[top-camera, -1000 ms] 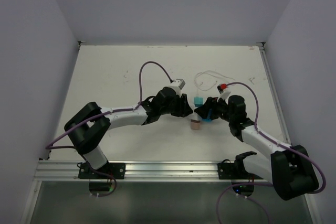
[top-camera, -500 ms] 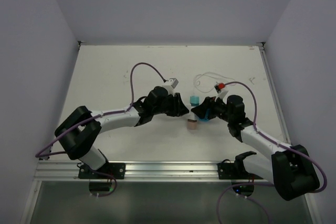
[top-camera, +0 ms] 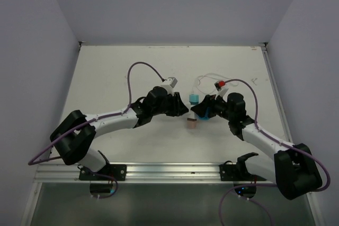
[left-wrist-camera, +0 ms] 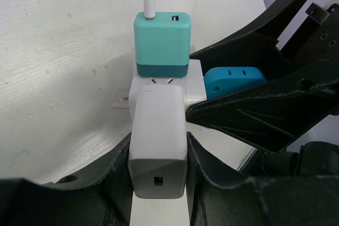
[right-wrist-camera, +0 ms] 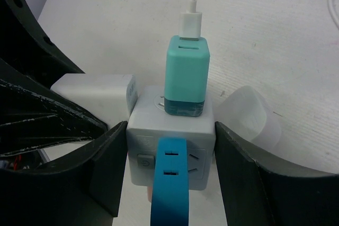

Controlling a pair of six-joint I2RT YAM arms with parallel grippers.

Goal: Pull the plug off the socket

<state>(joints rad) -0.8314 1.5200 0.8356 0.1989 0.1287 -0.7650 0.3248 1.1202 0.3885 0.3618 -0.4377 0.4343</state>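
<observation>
The socket (right-wrist-camera: 159,128), a white cube, sits near the middle of the worktop (left-wrist-camera: 53,51), pinched between the two dark fingers (right-wrist-camera: 238,173) of the right hand (right-wrist-camera: 170,136), one finger pressed to each of two opposite sides. At least four of its faces are occupied. The top face carries a teal plug (right-wrist-camera: 186,75) with a darker base, seated upright in the socket; a white cable (right-wrist-camera: 192,3) runs from the plug's outer end across the worktop. The face towards the right wrist camera carries a flat blue plug (right-wrist-camera: 170,183) with two dark slots. The face turned to the left arm carries the white plug (left-wrist-camera: 159,125), a rectangular block whose inner end touches the socket; whether its pins are fully seated cannot be told. The left hand (left-wrist-camera: 159,149) pinches this white plug, a finger on each long side. In the top view the two hands meet at the socket, nearly tip to tip. A small pinkish plug (top-camera: 192,125) shows on the socket, on the side towards the arm bases.
</observation>
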